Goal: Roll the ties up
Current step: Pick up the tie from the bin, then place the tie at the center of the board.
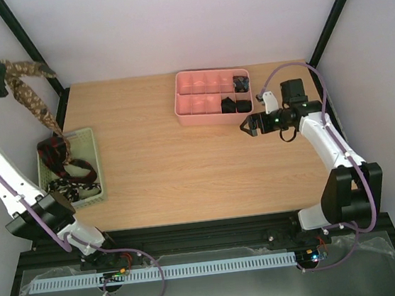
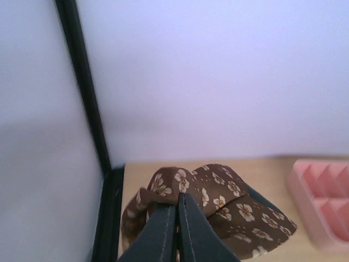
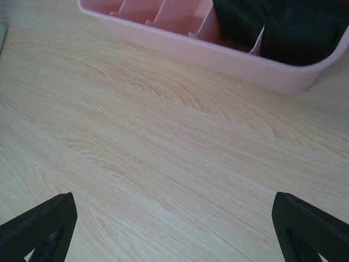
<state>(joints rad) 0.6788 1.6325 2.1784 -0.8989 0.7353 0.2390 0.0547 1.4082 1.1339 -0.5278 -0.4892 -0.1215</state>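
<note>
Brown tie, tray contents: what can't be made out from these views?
- brown tie: top external, lower end lost among other ties in the green basket; left wrist, bottom edge cuts it off beside the left end effector.
- dark coils in the pink tray: top external, too small to tell pattern; right wrist, top edge crops them.

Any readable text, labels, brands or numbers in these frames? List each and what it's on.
None readable.
The brown tie carries only a pale flower print, no lettering.
The tray and basket show no label or mark.
</note>
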